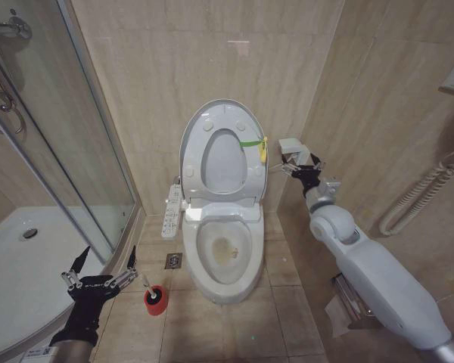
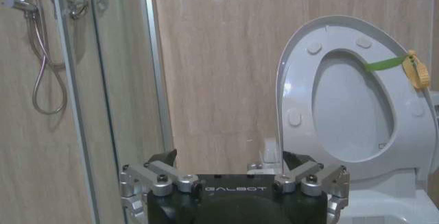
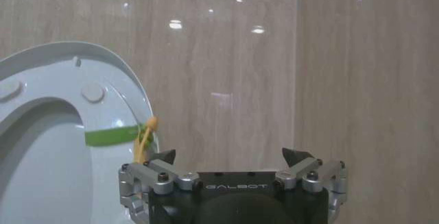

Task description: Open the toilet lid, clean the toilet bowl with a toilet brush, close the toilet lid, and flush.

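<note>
- The right end effector [image 1: 299, 162] is hovering with its fingers spread wide and grasping nothing — it is sitting just beside the raised toilet lid's [image 1: 193, 136] right edge, near the tiled wall.
- Right by those open fingers, a green strap with a yellow tag [image 1: 262, 148] is hanging on the rim of the upright seat and lid.
- The left end effector [image 1: 100, 266] is also standing released, fingers fanned apart and holding nothing, low over the floor between the glass shower screen [image 1: 91, 151] and the toilet.
- Just beside the left end effector, on the side toward the toilet, the toilet brush [image 1: 147, 285] is standing in its red holder [image 1: 155, 299] on the floor tiles — white handle tilting toward the fingers, not touching them.
- Beyond the holder, the toilet bowl [image 1: 224, 283] is lying open, showing a yellowish stain at its bottom.
- Behind the bowl, the lid and the ring-shaped seat [image 1: 251, 178] are leaning upright against the wall.
</note>
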Controlling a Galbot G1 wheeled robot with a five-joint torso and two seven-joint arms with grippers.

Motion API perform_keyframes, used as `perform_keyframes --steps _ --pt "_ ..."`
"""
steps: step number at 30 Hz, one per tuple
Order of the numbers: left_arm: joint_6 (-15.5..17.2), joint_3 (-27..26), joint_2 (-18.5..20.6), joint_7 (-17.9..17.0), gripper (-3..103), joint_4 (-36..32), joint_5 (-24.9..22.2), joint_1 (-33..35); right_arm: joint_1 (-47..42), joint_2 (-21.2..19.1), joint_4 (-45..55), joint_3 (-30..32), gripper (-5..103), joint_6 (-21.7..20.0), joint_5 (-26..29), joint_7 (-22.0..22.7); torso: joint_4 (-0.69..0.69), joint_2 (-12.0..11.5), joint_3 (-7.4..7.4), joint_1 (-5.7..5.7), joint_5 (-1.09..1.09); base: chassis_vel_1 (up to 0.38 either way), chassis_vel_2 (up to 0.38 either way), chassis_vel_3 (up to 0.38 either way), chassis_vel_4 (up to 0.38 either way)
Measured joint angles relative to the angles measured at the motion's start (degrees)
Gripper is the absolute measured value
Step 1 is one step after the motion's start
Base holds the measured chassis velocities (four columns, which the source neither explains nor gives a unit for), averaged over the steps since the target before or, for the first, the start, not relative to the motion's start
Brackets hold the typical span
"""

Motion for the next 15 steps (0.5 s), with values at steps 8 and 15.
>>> perform_keyframes --steps 8,15 --pt "0.0 0.0 0.0 -0.01 100 0.0 0.0 0.0 -12.62 0.73 7.81 7.1 100 -0.06 -0.67 0.05 0.0 0.0 0.0 0.0 0.0 0.0 0.0 0.0 0.0" --pt "0.0 0.0 0.0 0.0 100 0.0 0.0 0.0 -22.32 2.88 14.12 11.8 100 0.91 -2.35 -1.22 0.0 0.0 0.0 0.0 0.0 0.0 0.0 0.0 0.0"
